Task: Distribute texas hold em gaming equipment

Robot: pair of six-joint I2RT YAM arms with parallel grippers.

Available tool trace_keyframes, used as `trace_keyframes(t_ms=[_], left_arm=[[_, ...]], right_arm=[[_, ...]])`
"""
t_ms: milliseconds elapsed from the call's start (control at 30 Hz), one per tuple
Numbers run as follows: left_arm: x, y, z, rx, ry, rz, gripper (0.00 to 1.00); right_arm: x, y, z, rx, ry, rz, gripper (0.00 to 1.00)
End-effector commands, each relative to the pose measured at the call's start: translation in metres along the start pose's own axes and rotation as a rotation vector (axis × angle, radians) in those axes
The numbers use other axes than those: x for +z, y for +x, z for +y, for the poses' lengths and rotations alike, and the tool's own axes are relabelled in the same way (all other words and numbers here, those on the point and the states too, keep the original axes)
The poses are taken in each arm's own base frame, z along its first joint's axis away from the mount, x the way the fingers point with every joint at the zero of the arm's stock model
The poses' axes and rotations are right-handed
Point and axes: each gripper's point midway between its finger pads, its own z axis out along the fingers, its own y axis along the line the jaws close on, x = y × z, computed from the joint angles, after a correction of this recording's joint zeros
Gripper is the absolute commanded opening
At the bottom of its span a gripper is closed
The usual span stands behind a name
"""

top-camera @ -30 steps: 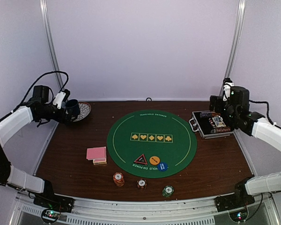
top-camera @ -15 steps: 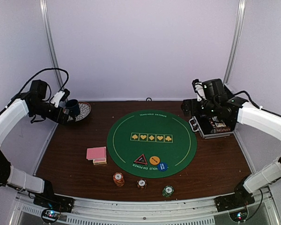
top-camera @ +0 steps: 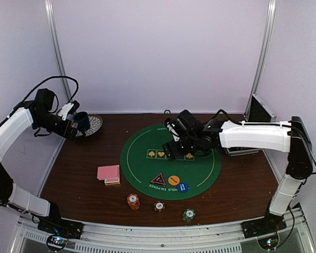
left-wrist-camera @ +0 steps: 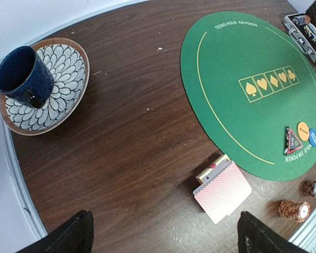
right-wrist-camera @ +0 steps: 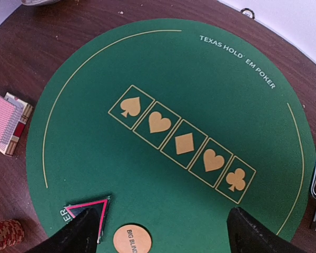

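Two pairs of fingers stand wide: the left fingers (left-wrist-camera: pixel 68 237) near the cup (left-wrist-camera: pixel 23 76) at 10 o'clock, the right fingers (right-wrist-camera: pixel 76 234) over the green mat (top-camera: pixel 142 145). Lower the right squarely astride the red triangle (top-camera: pixel 159 180) at the mat's 6 o'clock (it lies flat). Half a second earlier, that arm hung by the chip case (left-wrist-camera: pixel 305 31) at 3 o'clock.

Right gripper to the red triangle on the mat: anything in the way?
Nothing visible. The right gripper hangs open over the green mat, with the red triangle lying flat near one fingertip. The orange disc sits beside the triangle, not across the path.
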Motion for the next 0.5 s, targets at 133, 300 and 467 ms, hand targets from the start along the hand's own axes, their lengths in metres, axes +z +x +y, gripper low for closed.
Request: trace_keyframes(t_ms=[133, 300, 467], left_arm=[[-0.001, 0.006, -0.011, 0.030, 0.048, 0.014, 0.98], [-0.001, 0.010, -0.015, 0.044, 0.062, 0.015, 0.98], [-0.002, 0.012, -0.018, 0.047, 0.075, 0.011, 0.98]], right_arm=[[0.017, 0.013, 0.036, -0.013, -0.007, 0.058, 0.80], [0.026, 0.039, 0.048, -0.041, -0.006, 0.119, 0.72], [0.031, 0.065, 0.062, -0.050, -0.028, 0.170, 0.64]])
